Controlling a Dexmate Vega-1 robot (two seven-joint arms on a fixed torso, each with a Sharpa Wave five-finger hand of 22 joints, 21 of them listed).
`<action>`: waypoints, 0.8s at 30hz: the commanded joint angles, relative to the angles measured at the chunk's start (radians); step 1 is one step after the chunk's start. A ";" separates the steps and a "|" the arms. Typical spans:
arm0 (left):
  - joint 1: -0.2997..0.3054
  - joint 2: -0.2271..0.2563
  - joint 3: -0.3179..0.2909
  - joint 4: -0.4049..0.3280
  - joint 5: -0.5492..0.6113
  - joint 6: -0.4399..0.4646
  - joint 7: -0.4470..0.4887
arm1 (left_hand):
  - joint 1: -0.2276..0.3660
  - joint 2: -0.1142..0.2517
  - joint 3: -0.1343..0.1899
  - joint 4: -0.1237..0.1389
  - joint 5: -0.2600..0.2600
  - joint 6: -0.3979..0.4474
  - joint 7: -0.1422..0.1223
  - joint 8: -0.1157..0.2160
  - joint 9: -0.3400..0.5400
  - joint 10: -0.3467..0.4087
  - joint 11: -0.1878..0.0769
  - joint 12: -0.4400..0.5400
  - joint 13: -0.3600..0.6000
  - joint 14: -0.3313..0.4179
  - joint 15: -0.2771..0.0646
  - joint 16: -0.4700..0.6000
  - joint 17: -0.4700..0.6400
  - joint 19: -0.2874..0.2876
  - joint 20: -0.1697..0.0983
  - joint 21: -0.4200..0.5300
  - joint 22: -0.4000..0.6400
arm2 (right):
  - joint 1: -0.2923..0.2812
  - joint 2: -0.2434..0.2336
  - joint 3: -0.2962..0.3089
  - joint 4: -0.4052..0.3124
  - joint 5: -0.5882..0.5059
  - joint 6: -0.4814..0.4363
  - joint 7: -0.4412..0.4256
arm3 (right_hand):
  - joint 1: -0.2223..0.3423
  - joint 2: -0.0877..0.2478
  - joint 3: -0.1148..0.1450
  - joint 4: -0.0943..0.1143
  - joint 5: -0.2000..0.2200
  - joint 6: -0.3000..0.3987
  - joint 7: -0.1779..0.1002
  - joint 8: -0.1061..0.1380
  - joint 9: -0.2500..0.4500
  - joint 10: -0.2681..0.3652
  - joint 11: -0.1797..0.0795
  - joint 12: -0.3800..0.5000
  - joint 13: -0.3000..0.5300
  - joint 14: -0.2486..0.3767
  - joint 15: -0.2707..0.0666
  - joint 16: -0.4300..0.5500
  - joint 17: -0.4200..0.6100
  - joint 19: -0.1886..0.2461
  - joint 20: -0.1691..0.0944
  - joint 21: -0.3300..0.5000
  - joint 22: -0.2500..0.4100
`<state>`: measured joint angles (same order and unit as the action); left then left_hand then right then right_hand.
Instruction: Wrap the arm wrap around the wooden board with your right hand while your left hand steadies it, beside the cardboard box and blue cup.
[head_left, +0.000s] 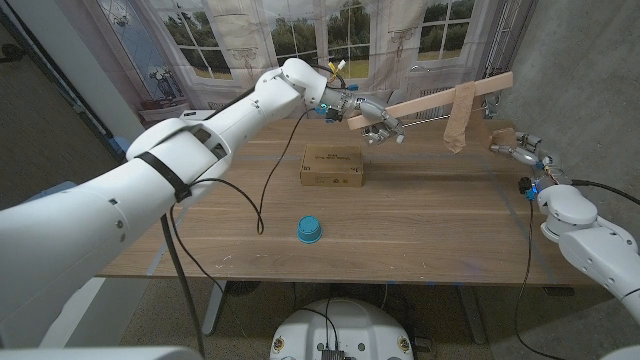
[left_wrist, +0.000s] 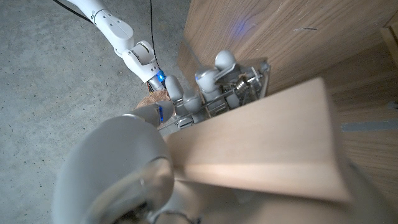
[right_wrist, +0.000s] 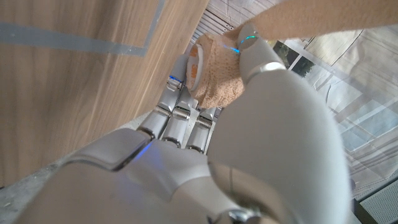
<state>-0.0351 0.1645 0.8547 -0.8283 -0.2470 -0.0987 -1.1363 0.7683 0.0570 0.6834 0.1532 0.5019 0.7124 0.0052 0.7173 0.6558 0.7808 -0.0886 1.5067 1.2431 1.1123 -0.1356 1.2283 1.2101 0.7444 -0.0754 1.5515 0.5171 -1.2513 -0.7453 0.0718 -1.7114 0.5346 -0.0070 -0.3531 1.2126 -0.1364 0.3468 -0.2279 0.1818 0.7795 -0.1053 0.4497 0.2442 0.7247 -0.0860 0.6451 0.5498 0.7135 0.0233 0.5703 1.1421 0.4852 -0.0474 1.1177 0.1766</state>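
Wooden board raised above table at upper right of head view, gripped at lower end by left hand. Arm wrap draped over board, tail hanging; winding started, not finished. Right hand at right edge: wrap roll against fingers, grasp unconfirmed. Cardboard box and blue cup at centre.
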 joint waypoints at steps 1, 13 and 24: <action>0.004 -0.003 -0.003 -0.004 0.005 0.011 0.017 | 0.005 0.005 -0.002 0.000 0.001 0.006 -0.003 0.001 0.005 0.010 -0.006 0.069 0.003 0.079 -0.070 0.007 0.006 0.005 -0.088 0.006 0.003 | -0.027 -0.015 -0.036 -0.003 -0.019 0.011 0.016 | 0.178 0.185 0.066 0.059 0.007 0.241 0.113 0.000 0.001 0.246 0.064 0.004 0.007 0.422 -0.252 -0.001 0.005 -0.005 -0.007 0.005 0.003; 0.025 0.033 0.001 -0.097 0.023 0.063 0.074 | 0.005 0.008 -0.002 0.000 0.000 0.006 -0.003 0.000 0.005 0.013 -0.010 0.069 0.003 0.078 -0.070 0.008 0.006 0.007 -0.091 0.006 0.004 | -0.067 -0.024 -0.040 -0.018 -0.021 0.012 0.020 | 0.179 0.182 0.070 0.058 0.006 0.245 0.114 -0.005 0.001 0.247 0.065 0.000 0.009 0.423 -0.252 -0.004 0.009 -0.007 -0.007 0.008 0.003; 0.022 0.054 0.025 -0.151 0.055 0.103 0.120 | 0.006 0.010 -0.002 0.000 -0.001 0.007 -0.004 0.000 0.005 0.013 -0.008 0.069 0.004 0.078 -0.071 0.011 0.010 0.009 -0.092 0.006 0.005 | -0.125 -0.039 -0.025 -0.063 -0.038 0.010 0.000 | 0.179 0.181 0.074 0.059 0.006 0.246 0.115 -0.009 0.002 0.249 0.065 -0.002 0.012 0.424 -0.252 -0.007 0.012 -0.008 -0.006 0.011 0.002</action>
<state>-0.0156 0.1952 0.8605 -0.9212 -0.2203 -0.0353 -1.0620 0.7707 0.0593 0.6835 0.1532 0.5019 0.7123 0.0051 0.7173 0.6605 0.7808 -0.0886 1.5106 1.2427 1.1123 -0.1356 1.2284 1.2156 0.7444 -0.0754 1.5536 0.5193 -1.3261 -0.7709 0.0363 -1.7369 0.5111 0.0049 -0.3372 1.2136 -0.1375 0.3511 -0.2322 0.1795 0.7977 -0.1055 0.4362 0.2439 0.7352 -0.0825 0.6368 0.5589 0.7148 0.0246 0.5601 1.1514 0.4805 -0.0453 1.1256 0.1768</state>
